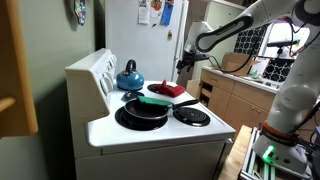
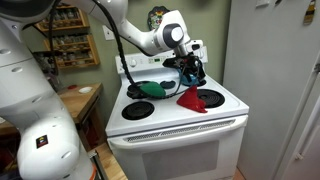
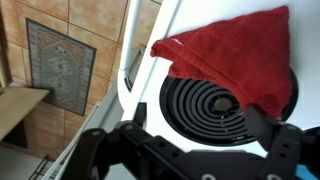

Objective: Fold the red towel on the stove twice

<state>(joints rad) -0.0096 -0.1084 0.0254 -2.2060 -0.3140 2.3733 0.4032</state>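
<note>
The red towel (image 1: 168, 90) lies bunched on the white stove (image 1: 150, 130), over a front burner. In an exterior view (image 2: 195, 100) it looks peaked, on the stove top (image 2: 175, 125). In the wrist view the towel (image 3: 235, 50) covers the upper right part of a black coil burner (image 3: 205, 100). My gripper (image 3: 200, 112) is open, its fingers wide apart on either side of the burner, with nothing between them. It hovers just above the towel in both exterior views (image 1: 185, 63) (image 2: 190, 72).
A blue kettle (image 1: 128, 75) stands at the back of the stove. A black pan (image 1: 140, 112) with a green item on it sits on a back burner beside the towel. A white refrigerator (image 1: 150, 35) stands behind; wooden cabinets (image 1: 230, 95) are beside it.
</note>
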